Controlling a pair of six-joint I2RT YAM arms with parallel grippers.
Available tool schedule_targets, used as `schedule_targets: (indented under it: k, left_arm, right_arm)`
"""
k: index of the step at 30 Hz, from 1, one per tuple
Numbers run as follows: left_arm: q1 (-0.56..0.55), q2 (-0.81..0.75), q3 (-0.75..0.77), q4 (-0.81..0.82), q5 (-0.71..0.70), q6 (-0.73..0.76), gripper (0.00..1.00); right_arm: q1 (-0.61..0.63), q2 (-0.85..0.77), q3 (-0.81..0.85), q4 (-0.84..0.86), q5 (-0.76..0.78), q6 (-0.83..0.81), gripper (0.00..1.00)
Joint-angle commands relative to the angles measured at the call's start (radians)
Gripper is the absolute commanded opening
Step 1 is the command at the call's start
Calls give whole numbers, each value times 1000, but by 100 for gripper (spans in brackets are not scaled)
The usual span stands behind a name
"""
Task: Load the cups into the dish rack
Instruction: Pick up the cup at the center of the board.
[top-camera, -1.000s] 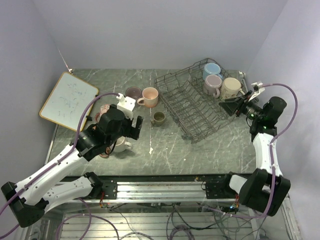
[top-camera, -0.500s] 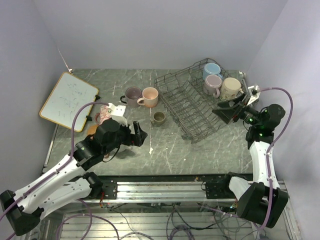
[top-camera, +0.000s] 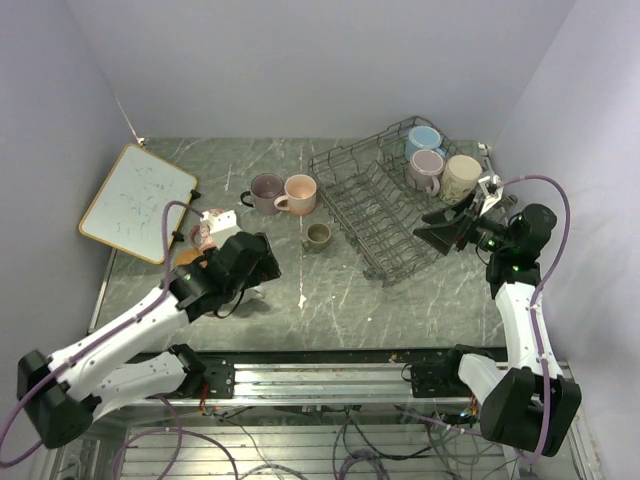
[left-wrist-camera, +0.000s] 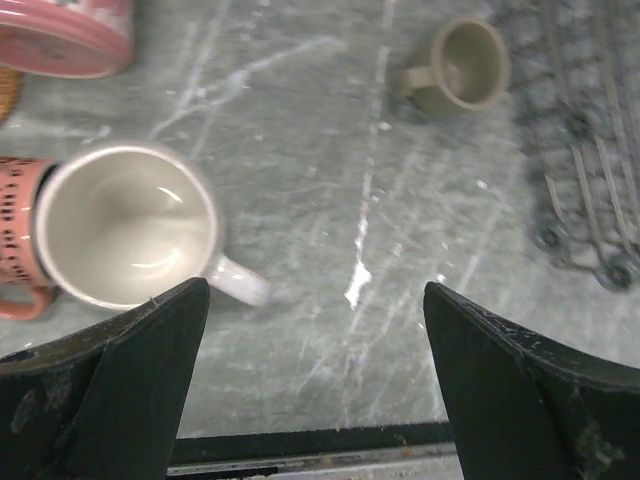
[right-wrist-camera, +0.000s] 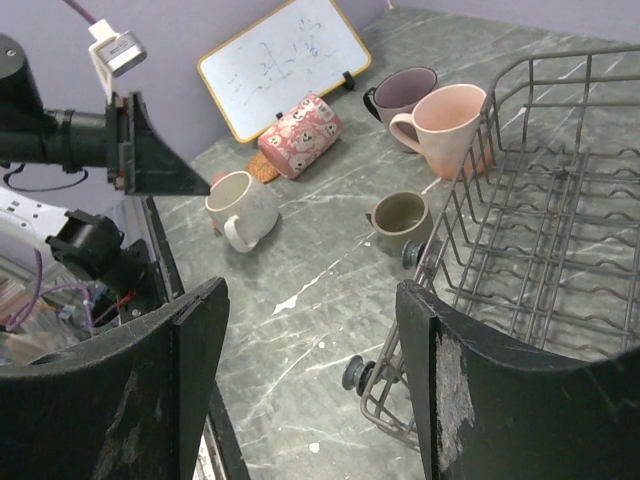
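The grey wire dish rack holds three cups at its far end: light blue, mauve and cream. On the table stand a mauve cup, a peach cup and a small olive cup. A pink floral cup lies on its side. My left gripper is open above the table, just right of an upright white cup. My right gripper hangs open and empty over the rack's near right corner.
A wood-framed whiteboard leans at the far left. A cork coaster lies beside the floral cup. A salmon patterned cup touches the white cup's left side. The rack stands on small wheels. The table's metal front rail runs along the front edge.
My right gripper has drawn back from the cream cup in the rack and opened wider. My left arm has turned and come down, over the white cup.
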Motion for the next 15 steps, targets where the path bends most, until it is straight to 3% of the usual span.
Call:
schedule_targets:
  k: [1, 8, 15]
  left_arm:
    - [5, 166, 142, -253, -233, -218, 98]
    - [5, 415, 300, -422, -363, -366, 98]
    - [7, 506, 320, -399, -423, -490, 99]
  right_arm:
    - [18, -2, 29, -50, 12, -52, 68]
    - [27, 0, 33, -82, 33, -86, 68]
    - [27, 1, 24, -78, 41, -86, 67]
